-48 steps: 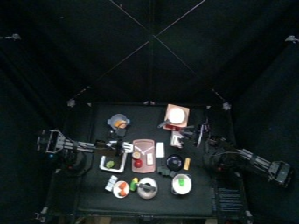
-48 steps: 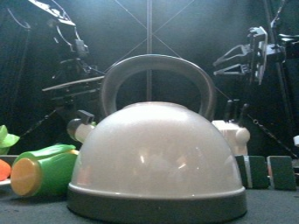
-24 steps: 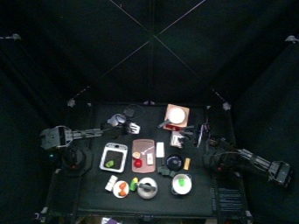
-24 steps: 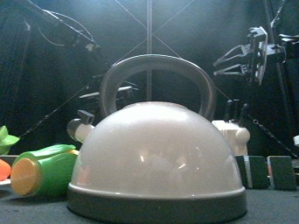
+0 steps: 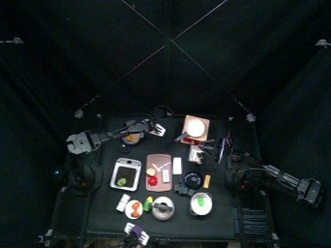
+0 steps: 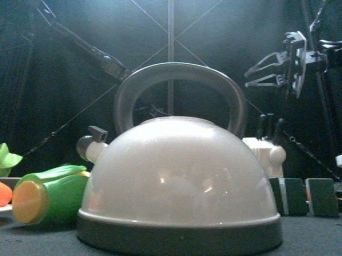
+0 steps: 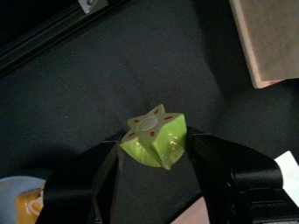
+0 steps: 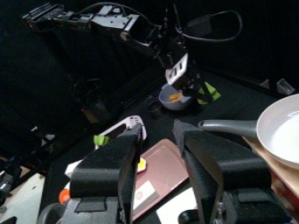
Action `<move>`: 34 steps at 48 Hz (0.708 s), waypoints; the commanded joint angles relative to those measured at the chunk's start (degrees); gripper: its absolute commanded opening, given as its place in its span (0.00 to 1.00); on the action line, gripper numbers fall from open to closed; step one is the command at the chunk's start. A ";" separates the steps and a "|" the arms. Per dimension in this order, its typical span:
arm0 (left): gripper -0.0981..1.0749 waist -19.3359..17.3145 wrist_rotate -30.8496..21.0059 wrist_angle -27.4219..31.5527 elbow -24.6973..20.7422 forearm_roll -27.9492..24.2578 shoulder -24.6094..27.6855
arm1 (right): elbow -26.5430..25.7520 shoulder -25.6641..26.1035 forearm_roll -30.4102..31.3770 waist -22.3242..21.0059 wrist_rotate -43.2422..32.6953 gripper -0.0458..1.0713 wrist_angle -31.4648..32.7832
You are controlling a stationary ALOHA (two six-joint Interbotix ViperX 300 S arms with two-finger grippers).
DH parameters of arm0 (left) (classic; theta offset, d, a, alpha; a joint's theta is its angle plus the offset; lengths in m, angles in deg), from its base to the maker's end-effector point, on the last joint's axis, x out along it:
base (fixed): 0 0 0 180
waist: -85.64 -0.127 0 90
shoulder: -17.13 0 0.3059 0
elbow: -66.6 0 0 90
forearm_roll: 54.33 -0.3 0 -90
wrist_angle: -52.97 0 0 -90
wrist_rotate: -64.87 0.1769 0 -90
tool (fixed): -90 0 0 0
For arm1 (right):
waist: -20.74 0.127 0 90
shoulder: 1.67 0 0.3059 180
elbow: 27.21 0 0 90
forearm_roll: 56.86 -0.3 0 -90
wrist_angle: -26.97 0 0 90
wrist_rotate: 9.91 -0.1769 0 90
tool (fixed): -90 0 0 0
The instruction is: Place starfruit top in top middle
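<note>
The left gripper's (image 7: pixel 155 157) fingers are closed around the small yellow-green star-shaped starfruit (image 7: pixel 156 138), carrying it clear above the black worktop (image 7: pixel 140 61), while the right gripper's (image 8: pixel 163 153) fingers hang parted and empty

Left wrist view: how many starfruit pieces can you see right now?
1: a yellow-green starfruit piece, held between the jaws of the left gripper. More could lie outside this view.

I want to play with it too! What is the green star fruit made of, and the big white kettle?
The starfruit looks like smooth, slightly shiny plastic, probably a toy; the left gripper is pinching it. The kettle looks glossy, maybe enamelled metal or plastic, since lights reflect off it. Its handle looks matte grey.
</note>
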 commanded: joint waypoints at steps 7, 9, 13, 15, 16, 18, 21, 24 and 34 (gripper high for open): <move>0.71 -1.32 1.76 -0.88 -5.54 1.23 3.25 | -0.44 -0.26 -0.35 -0.09 0.09 0.70 -0.35; 0.71 -1.32 1.85 -1.58 -5.80 1.23 3.87 | -0.44 -0.26 -0.35 -0.09 0.09 0.70 -0.35; 0.71 -1.23 1.76 -2.29 -5.71 1.49 4.48 | -0.44 -0.26 -0.35 -0.09 0.09 0.70 -0.35; 0.71 -1.05 1.85 -2.55 -5.54 1.67 4.66 | -0.44 -0.26 -0.35 -0.09 0.09 0.70 -0.35; 0.71 -1.05 1.85 -2.64 -5.54 1.85 4.83 | -0.44 -0.26 -0.35 -0.09 0.09 0.70 -0.35; 0.71 -1.14 1.85 -3.08 -5.54 2.11 5.10 | -0.44 -0.26 -0.26 -0.09 0.09 0.70 -0.35; 0.71 -1.05 1.85 -3.78 -5.54 2.81 5.62 | -0.44 -0.26 -0.35 -0.09 0.09 0.70 -0.35; 0.71 -0.97 2.02 -4.48 -5.80 3.34 6.06 | -0.44 -0.26 -0.44 -0.09 0.09 0.70 -0.26; 0.71 -0.09 1.67 -7.03 -6.06 4.66 7.29 | -0.44 -0.26 -0.53 -0.09 0.09 0.70 -0.35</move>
